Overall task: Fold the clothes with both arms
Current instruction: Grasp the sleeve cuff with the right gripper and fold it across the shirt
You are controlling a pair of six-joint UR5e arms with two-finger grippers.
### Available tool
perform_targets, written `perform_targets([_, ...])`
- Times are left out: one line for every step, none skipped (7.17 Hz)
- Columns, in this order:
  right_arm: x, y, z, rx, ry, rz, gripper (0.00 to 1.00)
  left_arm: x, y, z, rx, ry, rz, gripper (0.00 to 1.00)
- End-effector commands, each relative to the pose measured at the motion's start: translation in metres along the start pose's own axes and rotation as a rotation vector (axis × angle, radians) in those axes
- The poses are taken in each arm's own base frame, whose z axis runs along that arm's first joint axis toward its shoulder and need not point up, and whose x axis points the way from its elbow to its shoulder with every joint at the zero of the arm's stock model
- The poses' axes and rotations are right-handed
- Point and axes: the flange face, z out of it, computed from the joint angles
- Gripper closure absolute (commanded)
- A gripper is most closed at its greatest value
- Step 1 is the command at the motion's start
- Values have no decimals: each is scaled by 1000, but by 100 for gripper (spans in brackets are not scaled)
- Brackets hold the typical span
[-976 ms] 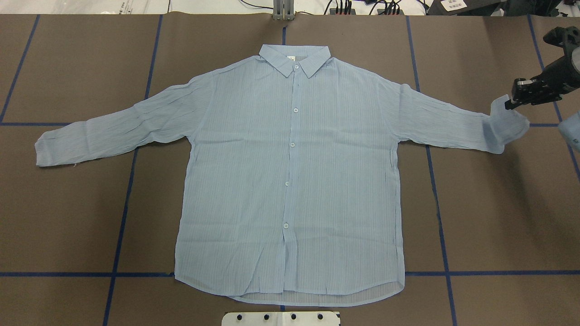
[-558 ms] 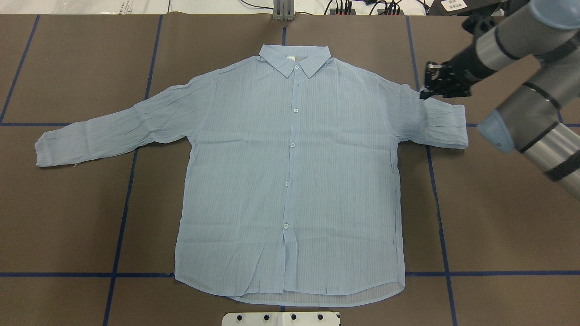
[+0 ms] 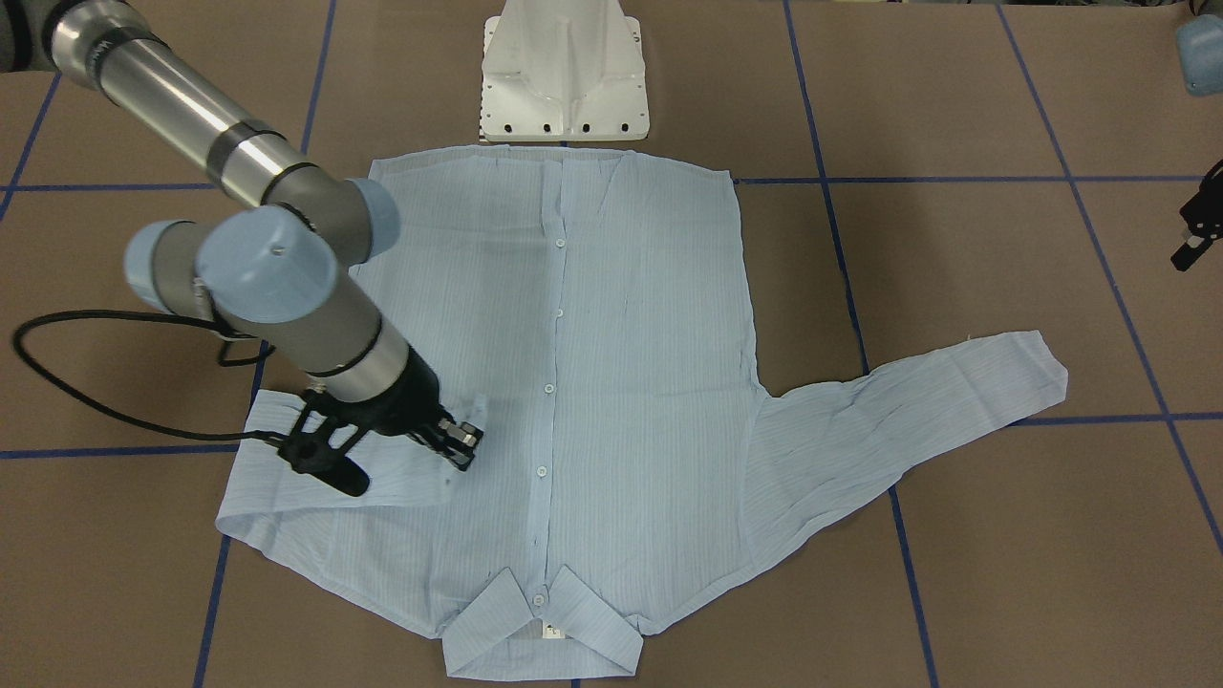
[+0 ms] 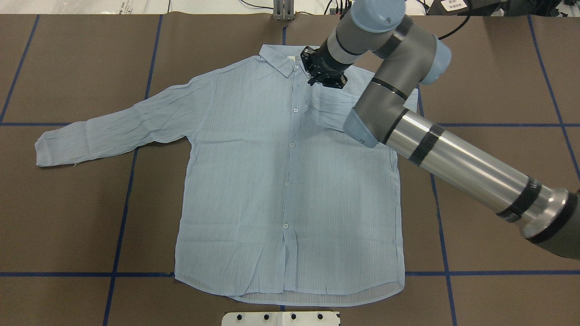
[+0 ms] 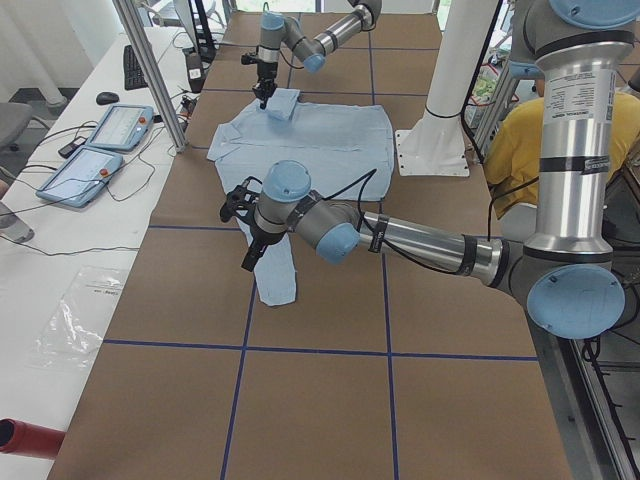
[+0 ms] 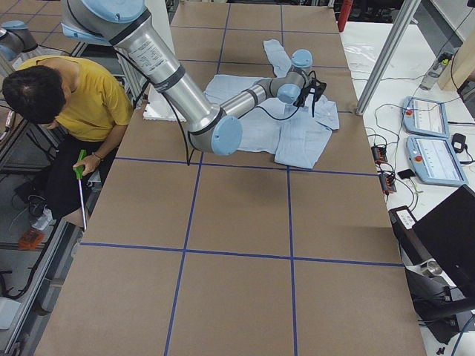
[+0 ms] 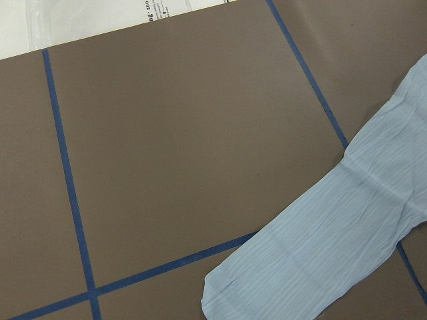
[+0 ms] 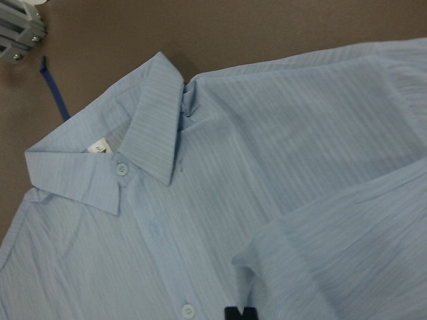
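Note:
The light blue striped shirt (image 4: 290,181) lies flat, buttoned front up, collar (image 4: 294,59) at the far edge. My right gripper (image 4: 313,81) is over the chest just below the collar, shut on the right sleeve's cuff (image 3: 475,411). That sleeve (image 4: 333,108) is folded inward across the shirt front. The right wrist view shows the collar (image 8: 133,147) and the cuff (image 8: 320,267) close under it. The left sleeve (image 4: 113,131) lies stretched out flat. My left gripper (image 3: 1194,239) hangs off the shirt near that sleeve's cuff (image 7: 333,240); I cannot tell if it is open.
The white pedestal base (image 3: 564,76) stands at the shirt's hem. Blue tape lines (image 4: 122,217) grid the brown table. A grey bracket (image 4: 283,11) sits beyond the collar. A person in yellow (image 6: 74,96) sits beside the robot. Tablets (image 5: 100,140) lie on a side table.
My right gripper has carried the right cuff from the table's far right across to the chest below the collar, folding the sleeve over the shirt. The left sleeve has not moved.

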Motion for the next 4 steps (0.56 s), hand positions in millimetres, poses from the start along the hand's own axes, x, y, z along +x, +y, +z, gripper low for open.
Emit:
perform_targets([-70,72,23,27,-21,70,100,2,-1,-1,2,6,-7,0])
perform_targets([-74,87,38,43,-9,64,100,1,0,0,0,6,-9,0])
perform_targets([-72,90,43,42,-4,63,100,1,0,0,0,4,-9,0])
perform_targets([-71,94,46,40,0,61,100,-2,1,4,-8,3,-14,0])
